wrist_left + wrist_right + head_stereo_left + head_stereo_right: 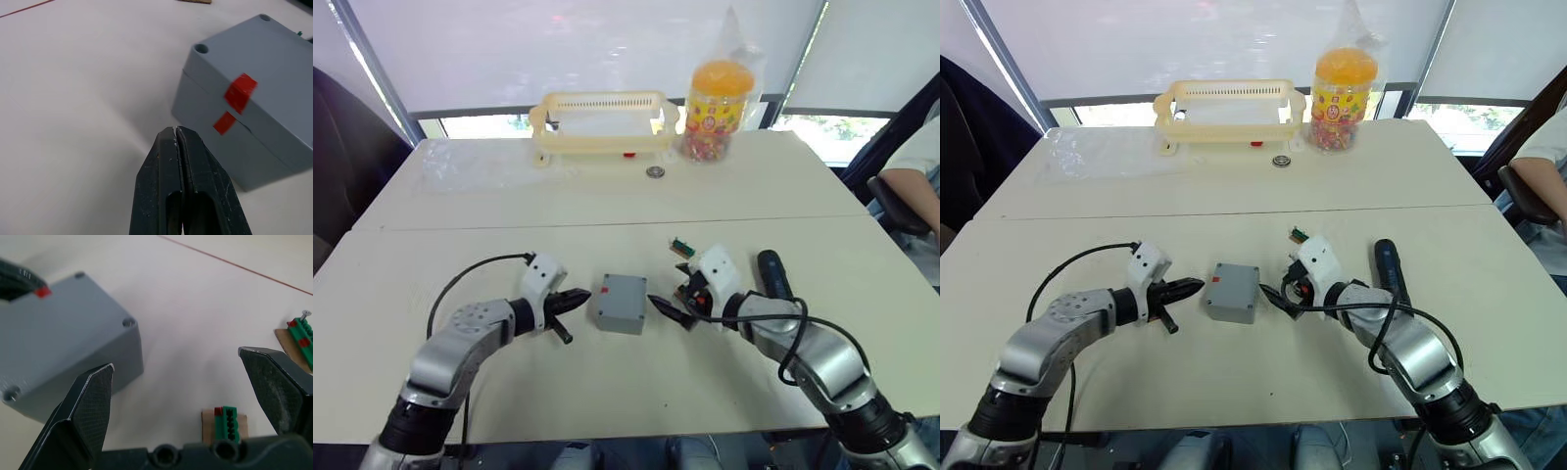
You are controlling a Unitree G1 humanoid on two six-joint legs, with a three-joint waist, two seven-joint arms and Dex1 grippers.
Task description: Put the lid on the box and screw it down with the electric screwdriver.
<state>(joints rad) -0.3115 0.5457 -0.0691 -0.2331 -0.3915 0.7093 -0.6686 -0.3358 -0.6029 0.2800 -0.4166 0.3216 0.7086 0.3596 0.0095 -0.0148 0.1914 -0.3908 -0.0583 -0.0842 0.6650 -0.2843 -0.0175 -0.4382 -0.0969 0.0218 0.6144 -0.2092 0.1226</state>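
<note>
The grey box (pixel 617 321) stands in the middle of the near table, and the lid (pixel 264 54) sits on top of it with a seam between them. One red mark is on the lid's edge and one on the box wall (pixel 254 156). My left gripper (pixel 585 296) is shut and empty, its tips just left of the box. My right gripper (pixel 176 360) is open and empty, just right of the box and apart from it. The black electric screwdriver (pixel 773 274) lies on the table beyond my right arm.
Small green terminal blocks on cardboard (pixel 225 423) lie by my right gripper. At the far edge stand a cream basket (pixel 602 122) and a jar of sweets (pixel 717 108), with a small round object (pixel 654 171) between them. A person's arm (pixel 915 186) shows at the right.
</note>
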